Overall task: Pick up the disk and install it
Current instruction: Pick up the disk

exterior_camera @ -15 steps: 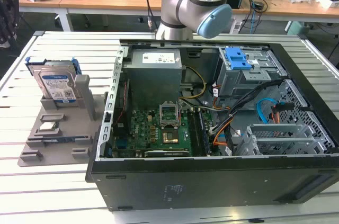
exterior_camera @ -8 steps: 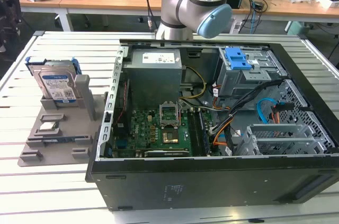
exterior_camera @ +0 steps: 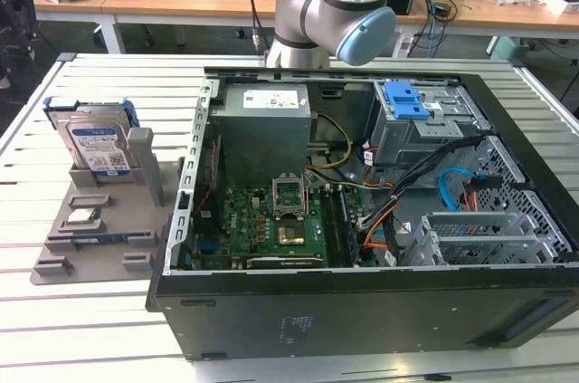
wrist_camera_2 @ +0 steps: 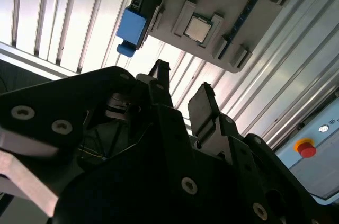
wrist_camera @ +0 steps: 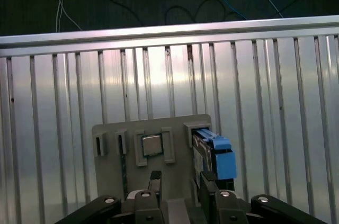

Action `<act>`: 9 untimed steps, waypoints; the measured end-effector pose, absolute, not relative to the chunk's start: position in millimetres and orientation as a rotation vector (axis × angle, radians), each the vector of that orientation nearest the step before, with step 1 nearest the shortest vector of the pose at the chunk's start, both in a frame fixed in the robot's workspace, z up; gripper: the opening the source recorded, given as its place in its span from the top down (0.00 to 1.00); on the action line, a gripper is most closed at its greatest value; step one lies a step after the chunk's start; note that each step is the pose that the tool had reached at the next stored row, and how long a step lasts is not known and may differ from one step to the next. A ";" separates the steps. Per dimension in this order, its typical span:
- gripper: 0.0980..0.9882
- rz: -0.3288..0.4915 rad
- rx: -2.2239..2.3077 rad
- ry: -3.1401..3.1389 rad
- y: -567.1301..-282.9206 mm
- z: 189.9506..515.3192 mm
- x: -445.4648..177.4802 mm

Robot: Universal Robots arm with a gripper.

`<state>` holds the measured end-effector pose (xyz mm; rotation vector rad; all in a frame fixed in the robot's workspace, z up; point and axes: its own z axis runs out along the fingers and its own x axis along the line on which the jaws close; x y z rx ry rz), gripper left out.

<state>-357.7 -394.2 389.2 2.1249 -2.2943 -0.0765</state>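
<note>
**A:** What is the claw doing?

**B:** The claw (wrist_camera_2: 180, 94) hangs spread apart and holds nothing. In the second wrist view its two black fingers (wrist_camera_2: 202, 102) have a bare gap between them. They seem to be held apart because nothing has been gripped yet.

**A:** Where is the disk from there?

**B:** The disk (wrist_camera: 218, 156) is below the claw and a little beyond the fingertips, apart from them. It lines up with one finger more than with the gap. It stands on edge in a slot of a grey holder plate (wrist_camera: 108, 131), its blue carrier frame facing up. Standing it upright probably leaves both flat faces free, so the fingers can close across it.

**A:** What sits beside it?

**B:** A small square silver chip (wrist_camera: 151, 144) lies flat in its own pocket on the same plate, just beside the disk, ahead of the other finger.

**A:** And farther out?

**B:** The plate rests on a slatted metal table (wrist_camera: 254, 86). In the exterior view an open computer case (exterior_camera: 362, 311) lies right beside the plate, lid off. Its grey drive cage (exterior_camera: 425, 134) is exposed, probably so the disk can be installed there.
</note>
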 end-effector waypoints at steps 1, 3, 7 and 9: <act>0.64 -0.076 2.125 -2.294 -393.7 389.1 -357.7; 0.64 -0.076 2.125 -2.294 -392.5 388.2 -357.7; 0.64 -0.076 2.125 -2.294 -391.5 384.7 -357.7; 0.64 -0.076 2.125 -2.294 -391.5 383.5 -357.7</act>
